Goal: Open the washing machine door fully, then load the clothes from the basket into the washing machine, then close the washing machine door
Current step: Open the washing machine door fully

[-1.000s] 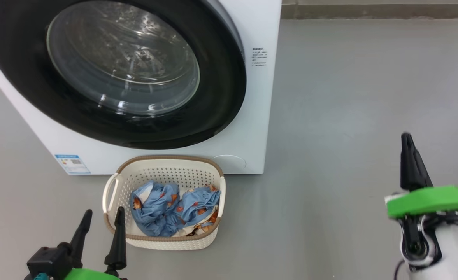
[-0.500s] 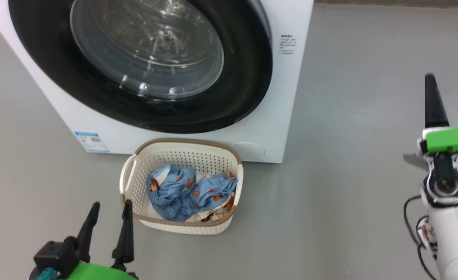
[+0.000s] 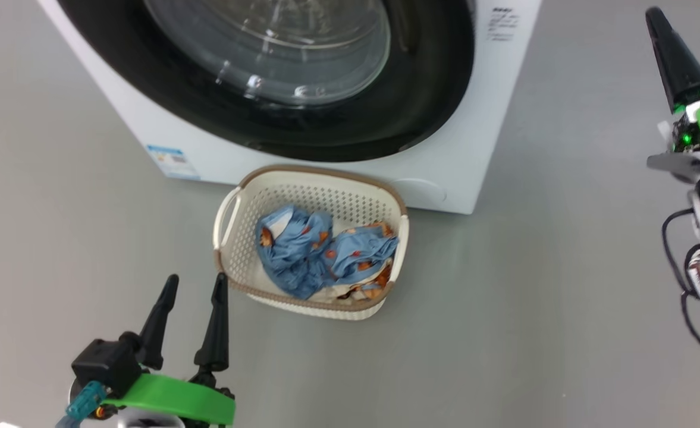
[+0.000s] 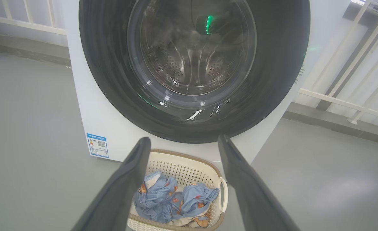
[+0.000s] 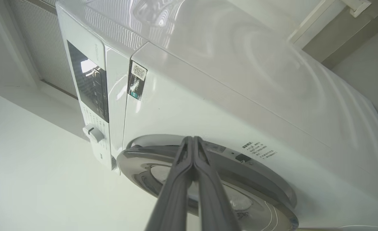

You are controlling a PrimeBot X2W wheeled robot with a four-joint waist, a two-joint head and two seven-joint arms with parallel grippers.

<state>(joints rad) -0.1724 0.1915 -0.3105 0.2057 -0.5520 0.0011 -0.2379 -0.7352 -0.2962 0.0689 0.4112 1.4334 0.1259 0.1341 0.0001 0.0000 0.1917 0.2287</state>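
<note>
Your washing machine door (image 3: 433, 89) sits closed on the washing machine (image 3: 492, 119). The basket (image 3: 314, 178) stands on the grey floor (image 3: 534, 297) right at the machine's foot, under the door's lower rim, near the blue sticker (image 3: 173, 161). The clothes (image 3: 320, 252) lie bunched inside the basket. Your left gripper (image 3: 197, 276) hangs just beside it, jaws apart. Your right gripper (image 5: 192, 138) points at the door's edge, jaws pressed together. Count one basket, two handles (image 3: 226, 217), one bundle, one sticker

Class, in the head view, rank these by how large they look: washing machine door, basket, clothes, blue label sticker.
1. washing machine door, though partly cropped
2. basket
3. clothes
4. blue label sticker
</note>
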